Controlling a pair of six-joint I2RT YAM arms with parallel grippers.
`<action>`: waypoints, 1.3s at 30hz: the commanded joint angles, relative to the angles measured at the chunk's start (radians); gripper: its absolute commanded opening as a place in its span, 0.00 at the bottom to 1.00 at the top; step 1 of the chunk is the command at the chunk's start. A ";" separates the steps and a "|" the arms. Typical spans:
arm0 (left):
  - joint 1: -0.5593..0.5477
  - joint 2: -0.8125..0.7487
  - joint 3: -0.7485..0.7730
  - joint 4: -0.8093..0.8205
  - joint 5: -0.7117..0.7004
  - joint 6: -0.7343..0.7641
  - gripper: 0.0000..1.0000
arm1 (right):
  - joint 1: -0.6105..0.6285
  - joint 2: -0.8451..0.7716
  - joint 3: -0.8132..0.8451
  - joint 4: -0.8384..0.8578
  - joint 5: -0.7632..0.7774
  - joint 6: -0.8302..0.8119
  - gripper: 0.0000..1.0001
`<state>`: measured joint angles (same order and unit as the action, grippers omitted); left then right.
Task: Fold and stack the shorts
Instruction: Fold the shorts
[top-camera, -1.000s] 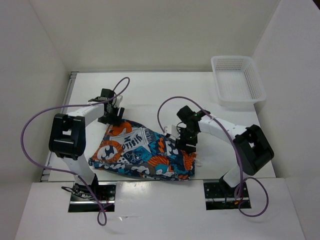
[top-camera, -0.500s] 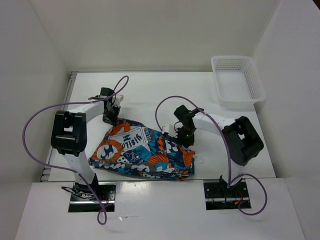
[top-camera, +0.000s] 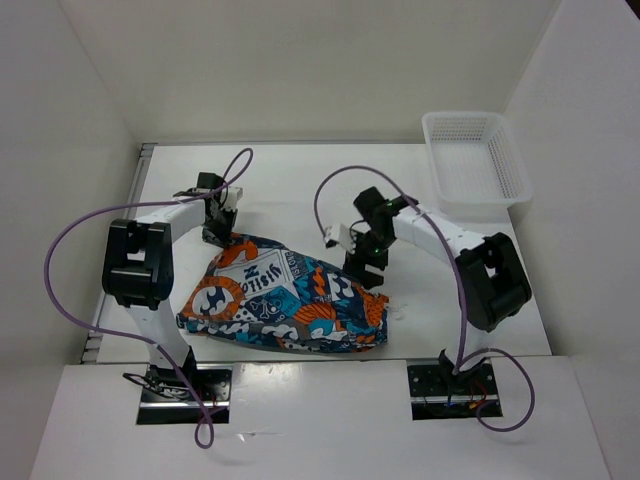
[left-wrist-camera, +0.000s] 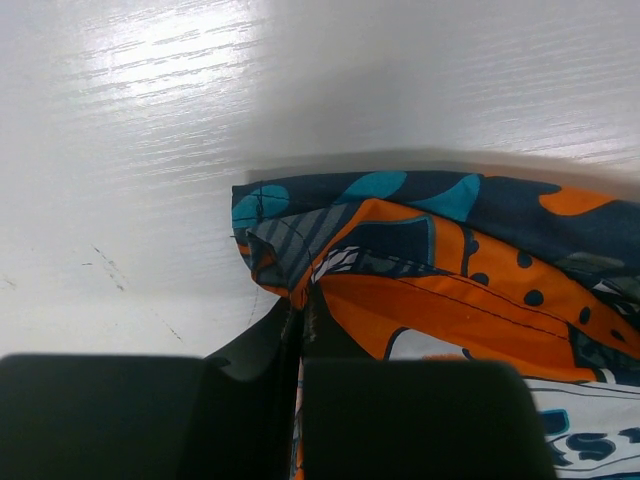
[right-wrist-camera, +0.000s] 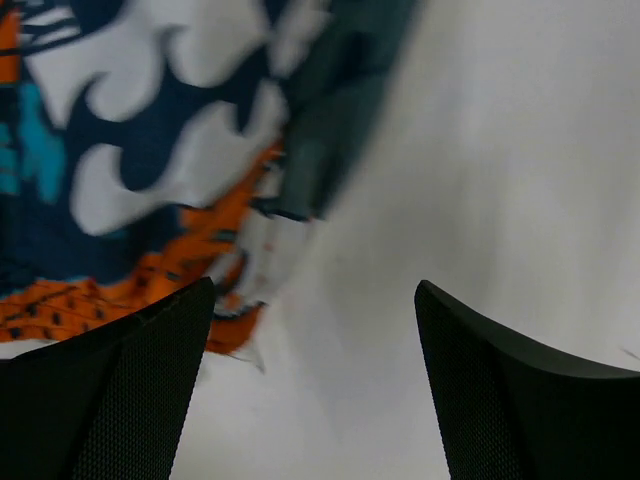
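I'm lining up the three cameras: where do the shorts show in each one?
Top external: the shorts lie bunched at lower centre.
Left wrist: the shorts fill the right half, one corner at centre.
Right wrist: the shorts, blurred, upper left.
Shared landmark: the white table beneath them.

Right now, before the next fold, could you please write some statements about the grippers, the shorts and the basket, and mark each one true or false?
1. The left gripper is shut on an edge of the shorts. True.
2. The right gripper is clamped on the shorts. False: its fingers stand open over bare table, beside the fabric's edge.
3. A second pair of shorts lies in the basket. False: the basket looks empty.
4. The basket stands at the table's far right corner. True.
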<state>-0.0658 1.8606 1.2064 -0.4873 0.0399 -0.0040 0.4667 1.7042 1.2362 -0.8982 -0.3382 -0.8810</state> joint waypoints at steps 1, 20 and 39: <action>0.006 0.006 0.007 0.004 -0.028 0.004 0.00 | 0.078 -0.018 -0.076 -0.051 -0.015 -0.009 0.86; 0.006 -0.006 -0.004 0.004 -0.058 0.004 0.00 | 0.101 0.046 -0.189 0.295 0.257 0.149 0.19; 0.006 0.178 0.346 0.050 -0.170 0.004 0.11 | -0.073 0.100 0.284 0.460 0.372 0.320 0.57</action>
<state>-0.0483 2.0212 1.5101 -0.4545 -0.1055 -0.0036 0.3866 1.9396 1.4998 -0.4793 0.0525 -0.6090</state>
